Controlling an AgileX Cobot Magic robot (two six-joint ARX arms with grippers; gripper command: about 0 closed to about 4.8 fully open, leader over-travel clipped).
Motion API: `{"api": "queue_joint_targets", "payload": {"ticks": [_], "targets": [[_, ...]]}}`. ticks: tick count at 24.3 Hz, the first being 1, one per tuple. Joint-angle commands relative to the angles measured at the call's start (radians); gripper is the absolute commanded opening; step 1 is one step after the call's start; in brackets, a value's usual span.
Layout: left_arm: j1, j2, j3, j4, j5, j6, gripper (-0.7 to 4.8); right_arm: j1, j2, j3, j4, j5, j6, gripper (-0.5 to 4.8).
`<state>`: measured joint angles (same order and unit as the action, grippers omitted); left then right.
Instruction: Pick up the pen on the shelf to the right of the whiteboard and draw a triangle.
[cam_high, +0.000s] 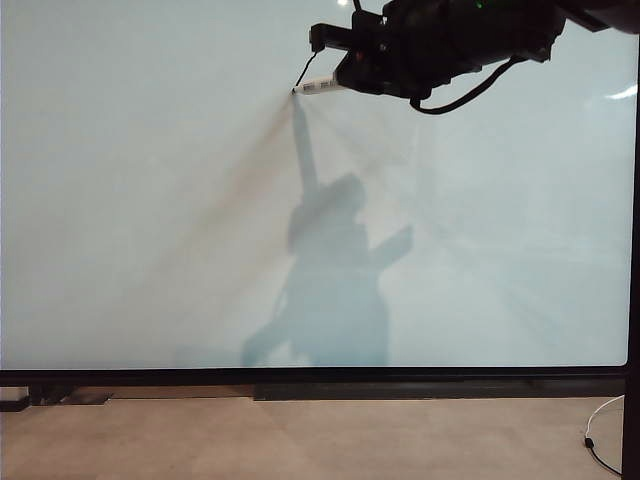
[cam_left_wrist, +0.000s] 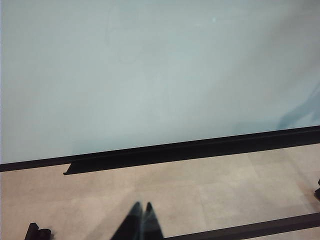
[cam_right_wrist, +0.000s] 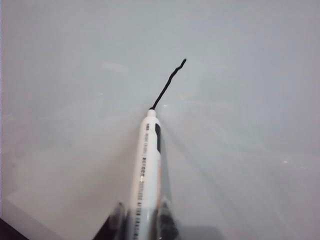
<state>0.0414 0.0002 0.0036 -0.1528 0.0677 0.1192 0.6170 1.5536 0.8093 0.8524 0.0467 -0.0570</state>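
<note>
In the exterior view the right gripper (cam_high: 345, 80) works near the top of the whiteboard (cam_high: 150, 200), holding the pen (cam_high: 318, 86) nearly level with its tip on the board at the lower end of a short black stroke (cam_high: 305, 70); that stroke is all there is of the triangle, so a wandering line could leave gaps at the corners. The left wrist view shows the left gripper (cam_left_wrist: 140, 220) low by the floor, jaws pressed together, idle. The right wrist view shows jaws pinching the pen's barrel; the stroke is already wobbly, and uneven pressure could skip or tilt the pen.
</note>
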Motion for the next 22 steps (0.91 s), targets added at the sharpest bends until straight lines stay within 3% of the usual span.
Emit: {"api": "queue_joint_targets", "payload": {"ticks": [1,22], "targets": [[0.0,0.0,0.003,0.011,0.003,0.001,-0.05,-0.002,0.03,0.006,0.032,0.001,0.012,-0.05],[0.0,0.0,0.003,0.011,0.003,0.001,-0.05,0.005,0.076,0.005,0.042,-0.029,0.012,-0.05]]}}
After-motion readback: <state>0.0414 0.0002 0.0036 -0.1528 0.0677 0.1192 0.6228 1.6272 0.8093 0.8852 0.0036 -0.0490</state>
